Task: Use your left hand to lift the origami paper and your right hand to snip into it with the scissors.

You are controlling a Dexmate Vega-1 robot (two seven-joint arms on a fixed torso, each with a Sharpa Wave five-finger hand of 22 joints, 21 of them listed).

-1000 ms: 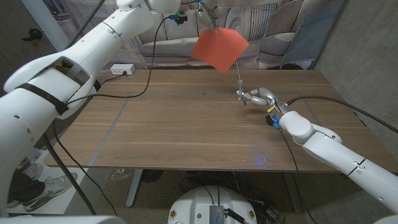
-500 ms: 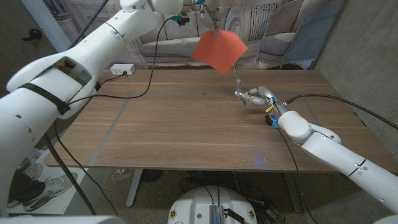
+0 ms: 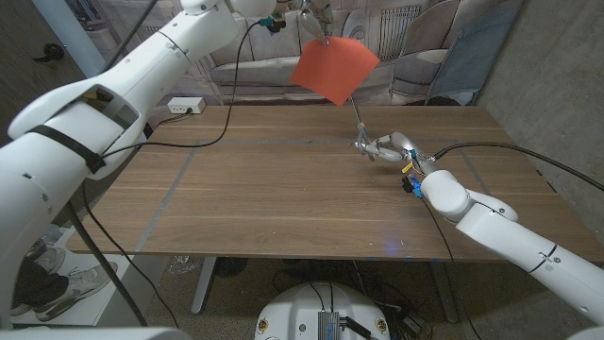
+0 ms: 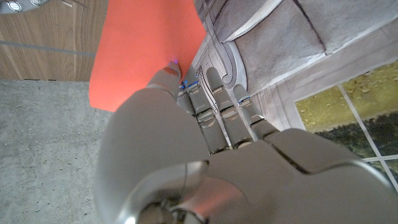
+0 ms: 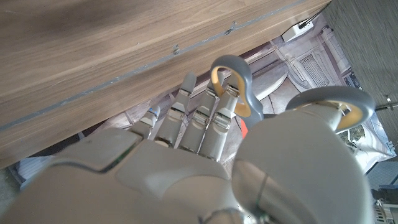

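Head view: the left hand point(image 3: 316, 13) is pinching the red origami paper point(image 3: 334, 70) by its top corner, holding it above the table's point(image 3: 264, 189) far edge. The right hand point(image 3: 394, 147) is gripping the scissors point(image 3: 361, 132), blades pointing up at the paper's lower edge.

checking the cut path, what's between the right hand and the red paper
In the head view, only the scissors: their blades rise from the right hand toward the origami paper's lower corner, held up by the left hand.

This looks like a robot lab or test room. A plain wooden tabletop point(image 3: 283, 189) stands on a bare concrete floor point(image 3: 123, 274), with black cables point(image 3: 203, 142) trailing across it to a white power strip point(image 3: 186, 106) at the far left. A printed backdrop point(image 3: 415, 47) picturing a sofa hangs behind, beside a grey concrete wall point(image 3: 557, 85) on the right.
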